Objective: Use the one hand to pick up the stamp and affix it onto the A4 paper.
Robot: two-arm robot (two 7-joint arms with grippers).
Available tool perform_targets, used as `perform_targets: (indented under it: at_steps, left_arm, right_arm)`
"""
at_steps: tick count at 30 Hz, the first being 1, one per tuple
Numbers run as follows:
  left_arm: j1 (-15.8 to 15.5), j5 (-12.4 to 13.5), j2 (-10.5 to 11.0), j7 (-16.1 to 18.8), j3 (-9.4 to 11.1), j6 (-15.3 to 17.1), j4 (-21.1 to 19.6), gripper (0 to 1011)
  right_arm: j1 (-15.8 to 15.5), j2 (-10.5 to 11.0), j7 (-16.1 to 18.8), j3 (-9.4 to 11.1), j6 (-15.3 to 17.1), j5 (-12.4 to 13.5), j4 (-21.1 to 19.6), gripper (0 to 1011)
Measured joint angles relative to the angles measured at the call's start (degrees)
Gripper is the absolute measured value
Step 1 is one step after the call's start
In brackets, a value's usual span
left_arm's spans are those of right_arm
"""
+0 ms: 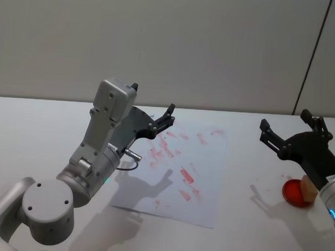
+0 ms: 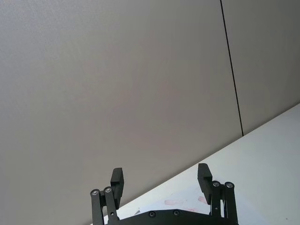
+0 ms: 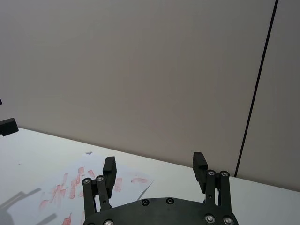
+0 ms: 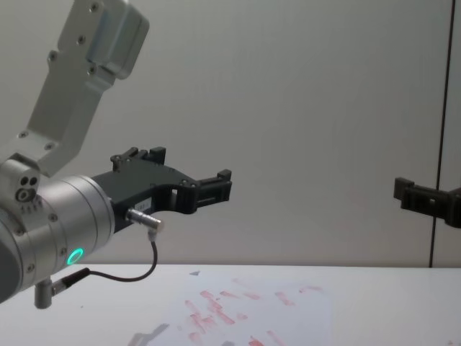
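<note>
**Figure.** Pick-up stage, before any contact with the stamp. The right gripper [image 1: 284, 120], the working hand, hangs above the right part of the white table [image 1: 38, 124] with its jaws spread wide and nothing between them. Its wrist view confirms the gap: the two black fingertips [image 3: 109, 165] stand well apart. The stamp [image 1: 308, 187], a small tan wooden block, sits on a round red ink pad [image 1: 292, 193] at the near right of the table. It is just beside the right arm's wrist and nearer to the robot than the fingertips, and the arm hides part of it. The A4 paper [image 1: 203, 200] lies flat at the table's centre, well left of the pad, with many red prints across its middle and far side. The left gripper [image 1: 167, 117], likewise open and empty, is held above the paper's far left corner; its arm carries a green ring [image 4: 74, 255].

**Judgement.** The grasp is not yet begun. To do it well, the right gripper should draw back toward the pad, tilt downward and centre the block between its fingers. It should close on two opposite flat faces, above the inked base. A level lift keeps the printing face square. The bare near part of the sheet offers a clean landing place; press straight down there, without sliding.
</note>
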Motion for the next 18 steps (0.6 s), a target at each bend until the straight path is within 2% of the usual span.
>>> perform_targets:
  at_steps: [18]
  left_arm:
    - [0.0, 0.0, 0.0, 0.0, 0.0, 0.0, 0.0, 1003]
  right_arm:
    - [0.0, 0.0, 0.0, 0.0, 0.0, 0.0, 0.0, 1001]
